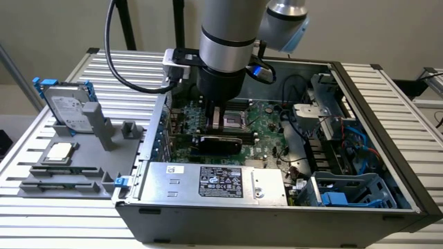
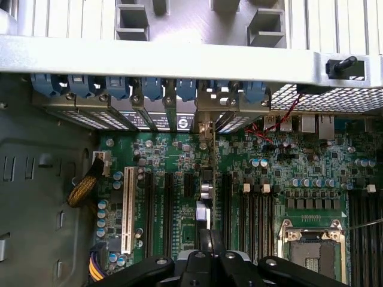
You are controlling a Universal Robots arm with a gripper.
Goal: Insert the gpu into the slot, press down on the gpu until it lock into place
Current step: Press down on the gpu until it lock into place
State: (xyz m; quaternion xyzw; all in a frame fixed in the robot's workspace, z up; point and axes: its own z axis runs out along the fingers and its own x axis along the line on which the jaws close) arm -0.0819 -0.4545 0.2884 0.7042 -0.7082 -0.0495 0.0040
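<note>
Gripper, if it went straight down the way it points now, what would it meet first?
Most likely the gpu, the black card standing on the motherboard directly below the shut gripper. Its tips look very close to the card's top edge; whether they touch it I cannot tell.

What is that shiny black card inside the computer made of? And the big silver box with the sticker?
The gpu looks like hard plastic: its black cover is smooth and glossy and catches the light. What is underneath the cover can't be told. The power-supply box looks like bare sheet metal: flat silvery-grey panels with a dull, unpainted sheen.
</note>
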